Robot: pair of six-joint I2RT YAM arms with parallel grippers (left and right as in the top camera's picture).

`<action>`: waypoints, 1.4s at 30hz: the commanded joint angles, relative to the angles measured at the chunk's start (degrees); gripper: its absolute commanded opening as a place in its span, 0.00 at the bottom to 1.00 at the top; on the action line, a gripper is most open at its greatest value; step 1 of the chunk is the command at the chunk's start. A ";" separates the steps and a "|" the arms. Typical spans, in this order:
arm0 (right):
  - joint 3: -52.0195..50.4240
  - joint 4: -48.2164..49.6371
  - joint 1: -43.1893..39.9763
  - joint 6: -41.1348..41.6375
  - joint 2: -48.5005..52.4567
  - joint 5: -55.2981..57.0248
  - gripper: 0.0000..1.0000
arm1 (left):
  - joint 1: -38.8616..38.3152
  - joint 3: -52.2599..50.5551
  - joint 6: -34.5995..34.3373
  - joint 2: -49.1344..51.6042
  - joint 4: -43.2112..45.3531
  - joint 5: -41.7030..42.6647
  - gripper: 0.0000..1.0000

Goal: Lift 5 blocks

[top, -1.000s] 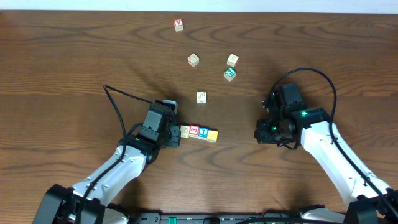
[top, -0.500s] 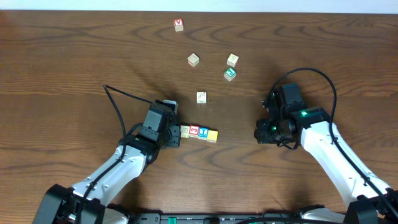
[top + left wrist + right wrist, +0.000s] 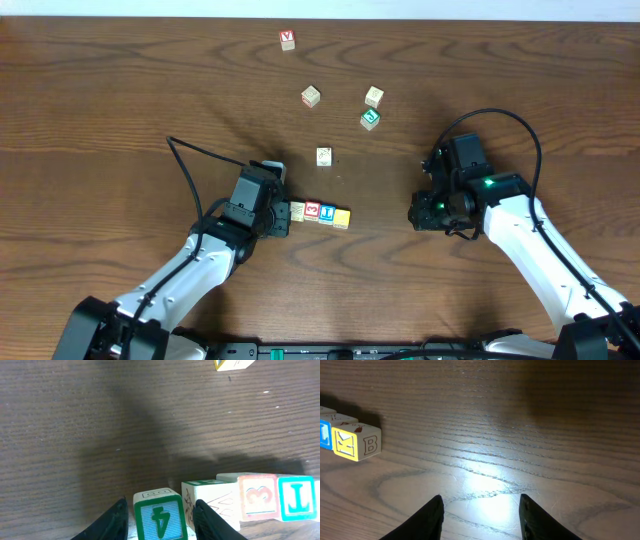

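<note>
At the near centre of the counter [image 3: 120,100], the five blocks lie in one close row: green block [image 3: 161,519], cream block [image 3: 210,502], red block [image 3: 257,504], blue block [image 3: 296,504], yellow block [image 3: 351,442]. The green block is flanked by the fingers of the left hand [image 3: 160,510], which is released; a sliver of gap is seen on each side. The right hand [image 3: 481,505] is spread and empty, well apart from the yellow end. If the row is pressed end to end and raised, buckling is likely. The yellow end sits slightly out of line, so uneven pressure could eject a middle block.
</note>
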 commanded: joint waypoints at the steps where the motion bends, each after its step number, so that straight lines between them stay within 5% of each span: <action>1: -0.37 0.15 0.39 0.52 0.28 -0.26 0.47 | -0.15 0.35 0.31 -3.08 -0.24 -0.13 0.43; 4: -0.37 0.13 0.39 0.52 0.28 -0.26 0.47 | -0.15 0.35 0.31 -6.34 -1.11 -0.17 0.29; 5: -0.37 0.13 0.39 0.52 0.28 -0.24 0.47 | -0.11 0.35 0.31 -8.61 -2.05 -0.17 0.10; 6: -0.37 0.13 0.39 0.52 0.28 -0.24 0.47 | -0.11 0.35 0.31 -9.75 -2.80 -0.24 0.08; 18: -0.37 0.11 0.42 0.52 0.28 -0.31 0.45 | -0.17 0.22 -3.37 -10.32 -15.15 -1.16 0.07; 42: -0.37 -0.07 0.39 0.55 0.28 -0.28 0.45 | -0.17 0.17 -6.54 1.79 -7.56 2.89 0.07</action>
